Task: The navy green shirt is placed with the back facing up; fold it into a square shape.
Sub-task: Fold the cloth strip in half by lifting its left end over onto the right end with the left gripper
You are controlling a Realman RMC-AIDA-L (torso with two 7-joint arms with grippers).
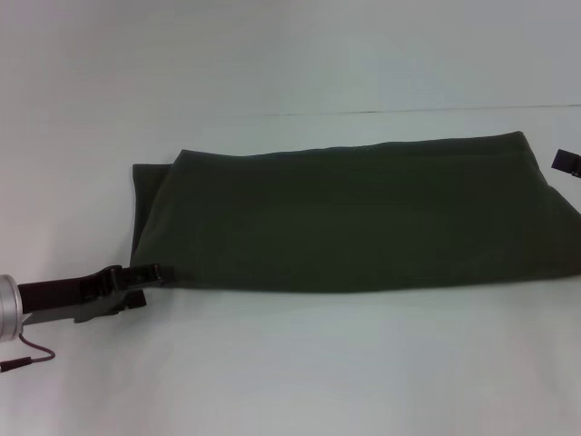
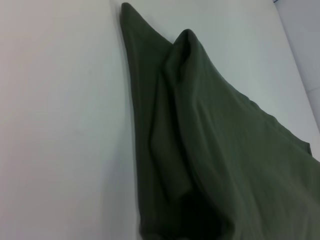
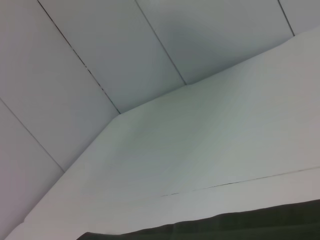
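Broadly, the very dark olive-green soft knit shirt (image 1: 363, 213) is seen folded into a wide band across a plain white tabletop (image 1: 300, 363), backed by pale panelled walls (image 3: 100, 55). Its near left corner is pinched by the black left gripper (image 1: 150, 275). The black right gripper (image 1: 566, 163) is glimpsed beside the shirt's far right corner; its finger state cannot be told.

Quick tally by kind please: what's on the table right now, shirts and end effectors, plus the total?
Shirts: 1, the navy green shirt, folded into a long band on the white table
End effectors: 2, the left end effector at the shirt's near left corner, the right end effector at the shirt's right end
Total: 3
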